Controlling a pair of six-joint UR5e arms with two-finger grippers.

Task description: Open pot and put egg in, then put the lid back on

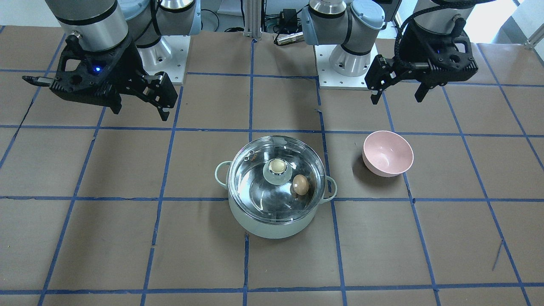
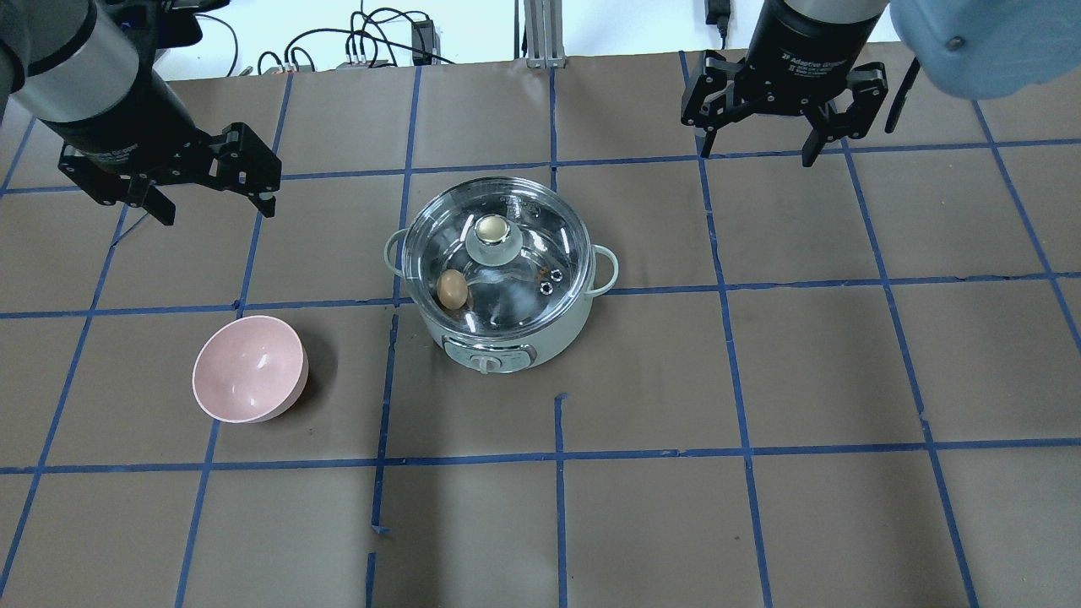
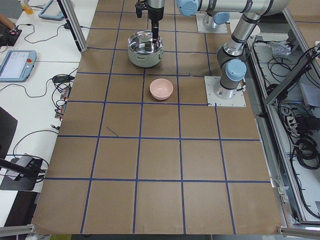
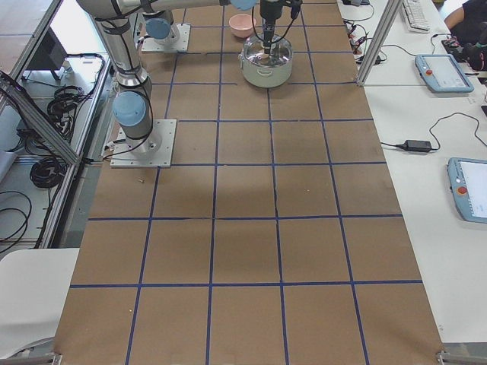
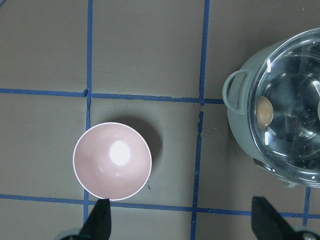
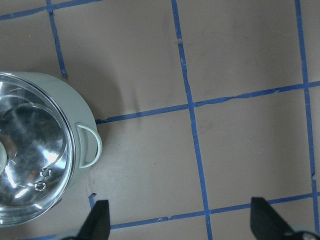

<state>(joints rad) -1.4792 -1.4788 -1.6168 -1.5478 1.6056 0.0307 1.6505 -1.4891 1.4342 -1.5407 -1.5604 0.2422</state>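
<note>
The mint-green pot stands mid-table with the glass lid seated on it, beige knob up. The brown egg lies inside the pot under the lid, and it shows through the glass in the overhead view and in the left wrist view. My left gripper hangs open and empty above the table, well left of the pot. My right gripper hangs open and empty, off to the far right of the pot. Both are clear of the lid.
A pink bowl stands empty on the left side, below my left gripper in the wrist view. The table is brown paper with blue tape grid lines. The arm bases stand at the back edge.
</note>
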